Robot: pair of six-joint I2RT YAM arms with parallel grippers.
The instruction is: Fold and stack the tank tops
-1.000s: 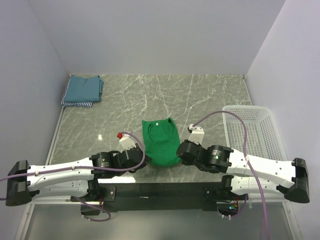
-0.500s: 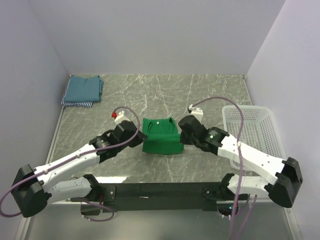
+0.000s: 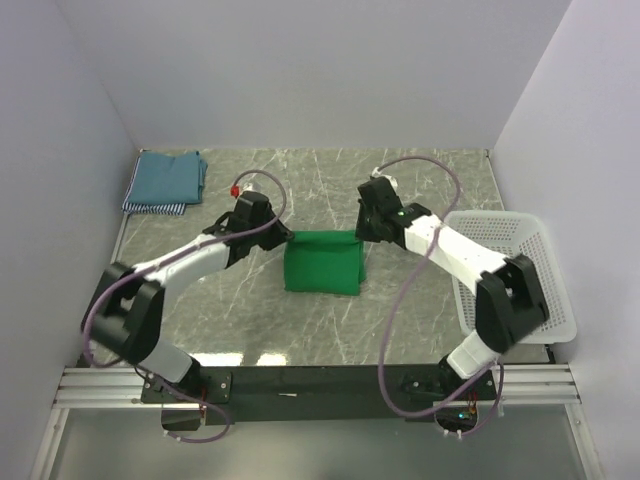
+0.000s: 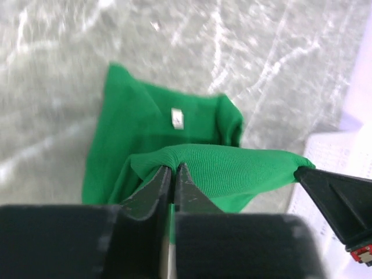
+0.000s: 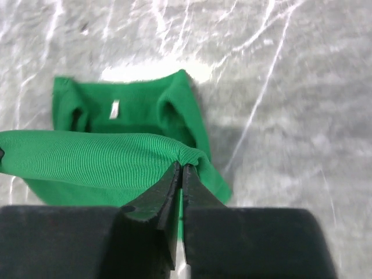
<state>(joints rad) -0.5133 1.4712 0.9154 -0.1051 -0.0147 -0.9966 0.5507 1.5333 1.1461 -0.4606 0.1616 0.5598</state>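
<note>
The bright green tank top (image 3: 322,264) lies mid-table, its lower half lifted and carried over its upper half. My left gripper (image 3: 278,240) is shut on the hem's left corner (image 4: 174,160). My right gripper (image 3: 362,238) is shut on the hem's right corner (image 5: 185,158). The hem stretches taut between them above the neckline and its white label (image 4: 177,118), which also shows in the right wrist view (image 5: 114,108). The plain teal-blue top (image 3: 166,177) lies folded on the striped top (image 3: 155,208) at the far left corner.
A white plastic mesh basket (image 3: 508,272) stands at the right edge of the marble table (image 3: 320,190), beside the right arm. White walls close in the back and both sides.
Both grippers have carried the green top's hem away from the near edge toward the back, folding it over the neckline. Both arms are now stretched far out over the table.
</note>
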